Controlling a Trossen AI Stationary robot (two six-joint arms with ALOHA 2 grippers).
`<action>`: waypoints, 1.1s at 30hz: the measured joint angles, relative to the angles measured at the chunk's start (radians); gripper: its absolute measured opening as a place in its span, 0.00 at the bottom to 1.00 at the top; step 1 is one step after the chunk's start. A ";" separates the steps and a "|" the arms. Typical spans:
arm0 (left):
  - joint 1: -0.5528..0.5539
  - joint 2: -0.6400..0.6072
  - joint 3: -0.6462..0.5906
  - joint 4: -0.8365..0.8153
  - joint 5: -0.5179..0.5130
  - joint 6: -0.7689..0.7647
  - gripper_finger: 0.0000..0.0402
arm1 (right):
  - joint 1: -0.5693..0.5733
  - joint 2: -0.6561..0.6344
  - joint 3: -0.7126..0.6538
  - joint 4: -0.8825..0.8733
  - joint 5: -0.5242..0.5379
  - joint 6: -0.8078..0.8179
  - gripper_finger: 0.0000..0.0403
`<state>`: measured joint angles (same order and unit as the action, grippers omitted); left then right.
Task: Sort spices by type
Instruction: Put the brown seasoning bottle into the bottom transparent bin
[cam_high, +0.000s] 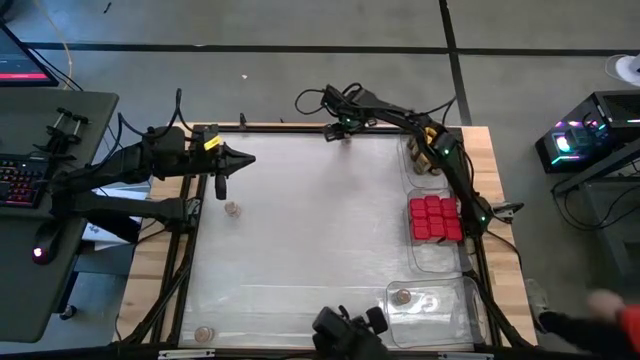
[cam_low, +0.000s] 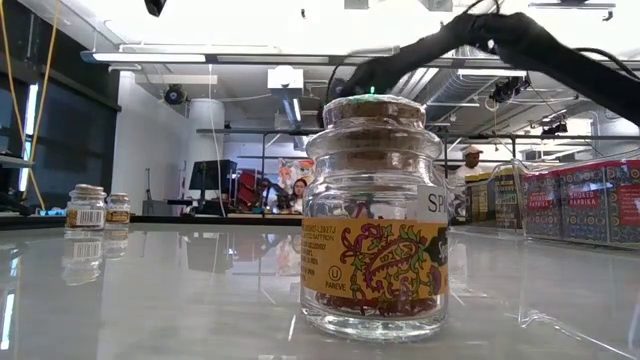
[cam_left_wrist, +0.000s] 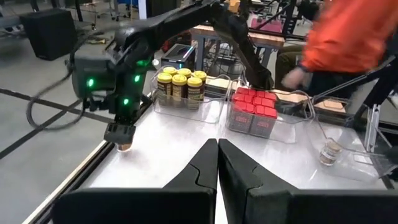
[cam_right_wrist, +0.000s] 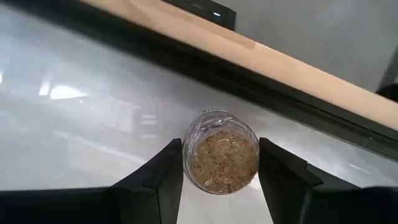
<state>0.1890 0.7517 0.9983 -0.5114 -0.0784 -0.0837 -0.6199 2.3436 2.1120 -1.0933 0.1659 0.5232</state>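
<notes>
A cork-topped jar (cam_right_wrist: 220, 152) filled the right wrist view, standing between the right gripper (cam_right_wrist: 220, 163)'s two dark fingers, with one finger (cam_right_wrist: 163, 167) against the glass on each side. The jaws sat narrowed around the jar and held it. From above, this gripper (cam_high: 345, 131) hung over the table's far edge, close to the wooden rim (cam_right_wrist: 292, 70).

Outward from there, the yellow-lidded jars (cam_left_wrist: 180, 87) stood grouped in a clear tray (cam_left_wrist: 212, 109) and the red tins (cam_high: 434, 217) were packed together in the next tray, while one cork jar (cam_high: 402, 296) sat in the near tray. Loose cork jars remained on the table at (cam_high: 232, 209) and (cam_high: 205, 333). The left gripper (cam_high: 221, 186) waited with fingers pressed together over the table's left side. A person's orange sleeve (cam_left_wrist: 348, 34) showed beyond the trays.

The risk looked like an uneven close: if one finger met the round glass first, the jar could skid or tip toward the nearby rim. A grip too low on the smooth wall might also let it slip during the lift.
</notes>
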 joint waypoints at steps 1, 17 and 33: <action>0.000 0.000 0.000 -0.001 0.000 0.011 0.00 | 0.005 -0.018 0.000 0.001 -0.008 -0.017 0.42; 0.006 0.000 0.000 -0.002 -0.080 0.165 0.00 | 0.441 -0.364 0.002 -0.229 -0.306 0.021 0.42; 0.124 0.014 -0.001 0.005 -0.032 0.279 0.00 | 1.093 -0.370 -0.029 -0.477 -0.430 1.011 0.42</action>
<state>0.3134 0.7658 0.9974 -0.5064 -0.1107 0.1954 0.4731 1.9736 2.0828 -1.5705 -0.2638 1.5345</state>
